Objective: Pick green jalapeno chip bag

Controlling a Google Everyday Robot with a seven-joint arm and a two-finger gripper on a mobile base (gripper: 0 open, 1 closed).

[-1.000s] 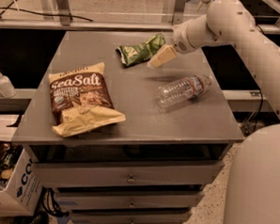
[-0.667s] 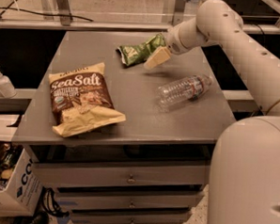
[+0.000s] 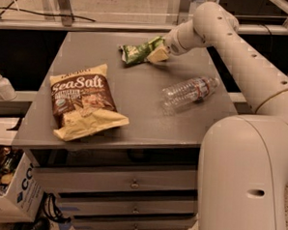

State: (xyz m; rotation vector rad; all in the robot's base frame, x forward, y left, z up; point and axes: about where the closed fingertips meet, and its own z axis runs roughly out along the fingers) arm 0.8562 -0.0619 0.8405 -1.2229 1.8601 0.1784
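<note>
The green jalapeno chip bag [image 3: 137, 52] lies crumpled at the far middle of the grey table top [image 3: 89, 46]. My gripper [image 3: 158, 53] reaches in from the right on the white arm. It sits low at the bag's right end and overlaps that end. The bag rests on the table.
A larger brown-and-cream Sea Salt bag [image 3: 84, 101] lies at the front left. A clear plastic water bottle [image 3: 188, 92] lies on its side at the right. A pump bottle [image 3: 1, 84] stands on a ledge to the left. A cardboard box [image 3: 14, 197] sits on the floor. Drawers [image 3: 130, 184] are below the table top.
The arm has swung a little left and the gripper has moved onto the right end of the green bag. The bag, bottle and Sea Salt bag have not moved.
</note>
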